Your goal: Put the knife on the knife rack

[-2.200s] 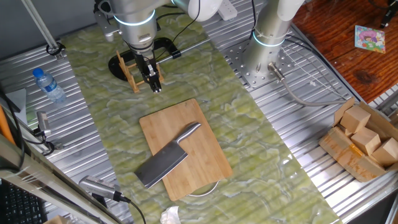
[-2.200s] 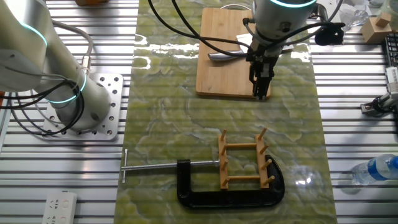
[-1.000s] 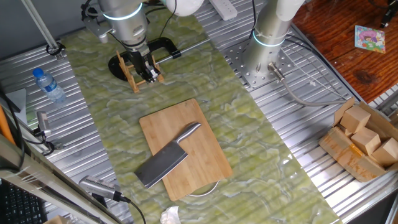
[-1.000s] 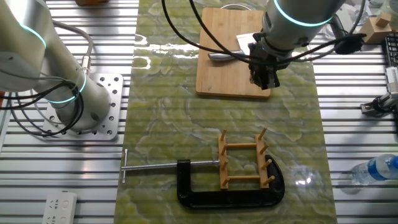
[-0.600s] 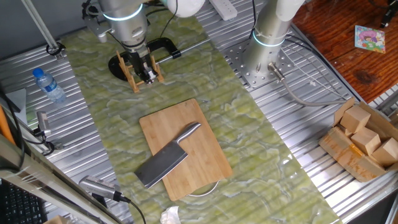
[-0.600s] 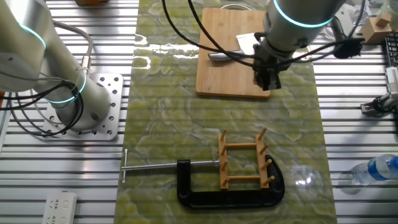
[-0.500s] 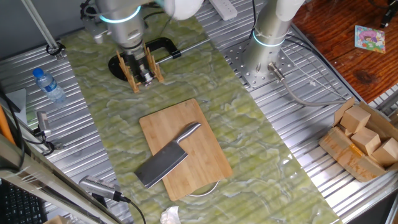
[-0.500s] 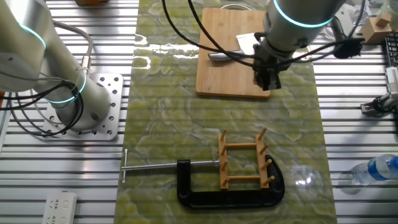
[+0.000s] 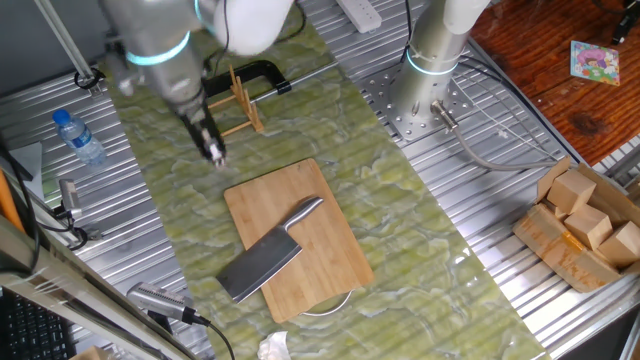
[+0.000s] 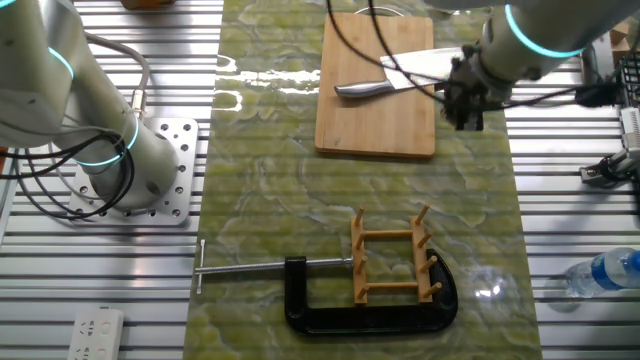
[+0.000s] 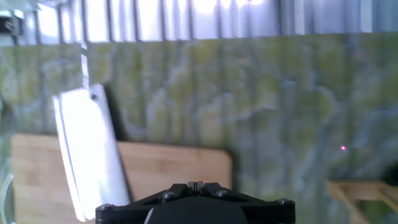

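Moved off rack (image 9: 240,108), pincer (image 9: 213,152) hangs beside board-borne knife (image 9: 268,255).

The pincer (image 9: 213,150) has swung from the knife rack (image 9: 238,108), apparently toward the cutting board (image 9: 330,240).

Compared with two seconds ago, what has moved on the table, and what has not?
Only the arm moved: the hand left its place beside the knife rack and swung toward the bottle side of the mat, near the cutting board's corner. It holds nothing. The knife lies on the board as before; the rack and black clamp stayed put.
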Motion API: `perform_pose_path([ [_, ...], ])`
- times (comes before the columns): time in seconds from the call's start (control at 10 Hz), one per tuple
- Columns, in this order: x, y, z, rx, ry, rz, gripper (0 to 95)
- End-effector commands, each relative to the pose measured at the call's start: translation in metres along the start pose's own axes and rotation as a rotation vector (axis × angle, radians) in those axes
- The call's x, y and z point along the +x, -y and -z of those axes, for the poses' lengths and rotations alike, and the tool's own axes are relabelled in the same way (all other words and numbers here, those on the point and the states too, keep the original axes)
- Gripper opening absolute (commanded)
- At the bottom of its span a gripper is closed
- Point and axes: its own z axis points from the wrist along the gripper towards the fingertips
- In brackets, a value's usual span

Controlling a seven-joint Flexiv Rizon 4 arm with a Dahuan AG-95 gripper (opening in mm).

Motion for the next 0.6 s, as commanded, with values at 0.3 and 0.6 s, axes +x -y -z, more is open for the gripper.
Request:
perform_pose_path([
  [0.3, 0.009, -0.028, -0.022, -0.003, 0.026, -0.025, 0.0],
  [0.6, 0.008, -0.032, -0.024, -0.008, 0.024, -0.011, 0.0],
])
